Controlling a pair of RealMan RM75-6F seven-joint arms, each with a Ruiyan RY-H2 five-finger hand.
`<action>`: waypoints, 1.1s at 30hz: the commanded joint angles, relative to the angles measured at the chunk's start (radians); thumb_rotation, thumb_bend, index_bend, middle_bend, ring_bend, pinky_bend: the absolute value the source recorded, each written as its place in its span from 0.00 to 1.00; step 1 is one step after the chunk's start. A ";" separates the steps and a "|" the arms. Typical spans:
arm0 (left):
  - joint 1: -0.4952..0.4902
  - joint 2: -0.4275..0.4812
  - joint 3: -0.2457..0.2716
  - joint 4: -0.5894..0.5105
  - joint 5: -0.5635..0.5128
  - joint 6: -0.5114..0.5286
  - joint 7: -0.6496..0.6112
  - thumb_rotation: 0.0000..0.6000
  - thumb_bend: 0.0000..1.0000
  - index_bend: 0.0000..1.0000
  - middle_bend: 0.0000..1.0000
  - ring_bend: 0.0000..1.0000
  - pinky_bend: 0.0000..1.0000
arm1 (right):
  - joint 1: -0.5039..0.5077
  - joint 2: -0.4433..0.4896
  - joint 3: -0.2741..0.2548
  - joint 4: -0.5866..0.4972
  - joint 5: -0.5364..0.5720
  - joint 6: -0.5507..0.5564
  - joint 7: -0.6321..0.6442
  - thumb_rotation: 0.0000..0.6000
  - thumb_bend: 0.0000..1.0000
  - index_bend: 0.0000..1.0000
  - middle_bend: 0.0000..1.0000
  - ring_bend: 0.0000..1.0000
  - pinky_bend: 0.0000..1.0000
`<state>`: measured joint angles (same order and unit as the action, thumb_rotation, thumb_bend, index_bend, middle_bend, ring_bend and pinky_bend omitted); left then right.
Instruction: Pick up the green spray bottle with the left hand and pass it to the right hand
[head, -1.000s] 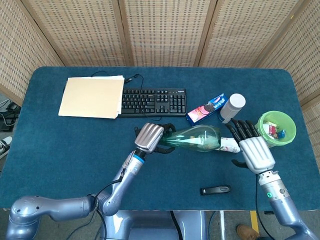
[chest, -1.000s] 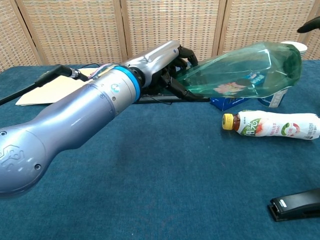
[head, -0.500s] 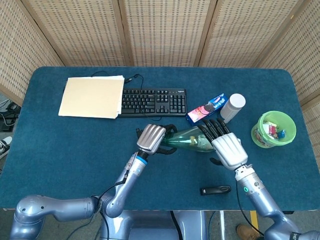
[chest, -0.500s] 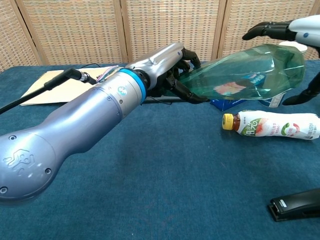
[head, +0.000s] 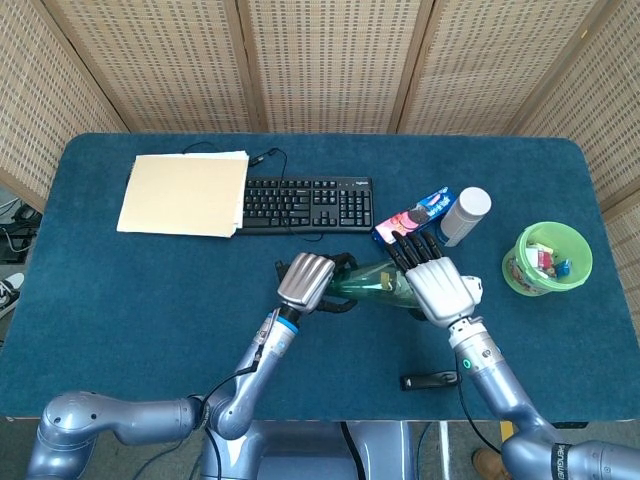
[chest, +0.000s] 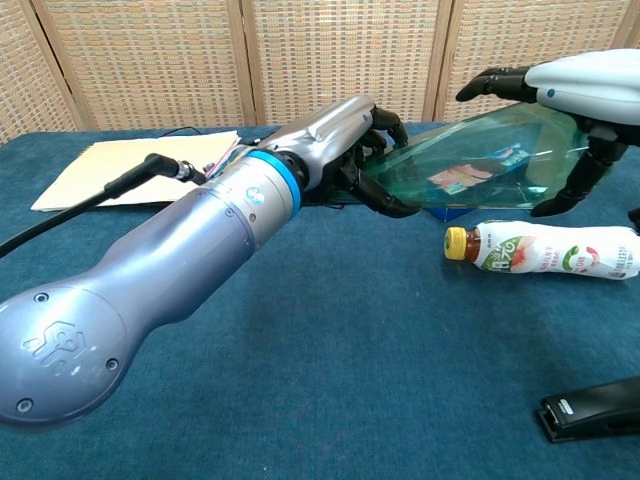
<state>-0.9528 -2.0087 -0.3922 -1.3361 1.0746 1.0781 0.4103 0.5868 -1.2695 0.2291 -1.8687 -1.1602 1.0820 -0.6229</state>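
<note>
Above table (head: 120, 300): bottle (chest: 480, 165) between fingers (chest: 375, 195)

A keyboard (head: 307, 203) lies beside a manila folder (head: 184, 193); a stapler (head: 431, 380) sits nearer.

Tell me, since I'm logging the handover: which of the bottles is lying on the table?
The white bottle with the yellow cap, flat on the blue cloth. The green spray bottle is held in the air by the left hand.

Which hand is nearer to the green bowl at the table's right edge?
Right. The right hand sits over the green bottle, well to the left of the green bowl; the left hand is further left, beyond the bottle.
</note>
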 joint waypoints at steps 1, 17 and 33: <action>-0.001 -0.003 -0.001 0.002 0.000 0.004 -0.001 1.00 0.58 0.70 0.57 0.57 0.62 | 0.013 -0.009 0.003 -0.001 0.030 0.002 -0.022 1.00 0.00 0.00 0.00 0.00 0.00; -0.011 -0.032 -0.020 0.004 -0.033 0.032 0.031 1.00 0.57 0.70 0.57 0.57 0.62 | 0.108 -0.089 0.003 -0.041 0.223 0.077 -0.241 1.00 0.00 0.00 0.00 0.00 0.00; -0.007 -0.005 0.006 -0.009 -0.010 0.036 0.037 1.00 0.49 0.69 0.57 0.57 0.63 | 0.141 -0.123 -0.007 0.036 0.172 0.128 -0.214 1.00 0.24 0.29 0.28 0.28 0.28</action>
<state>-0.9588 -2.0161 -0.3924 -1.3468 1.0579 1.1165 0.4477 0.7263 -1.3935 0.2236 -1.8350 -0.9832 1.2099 -0.8375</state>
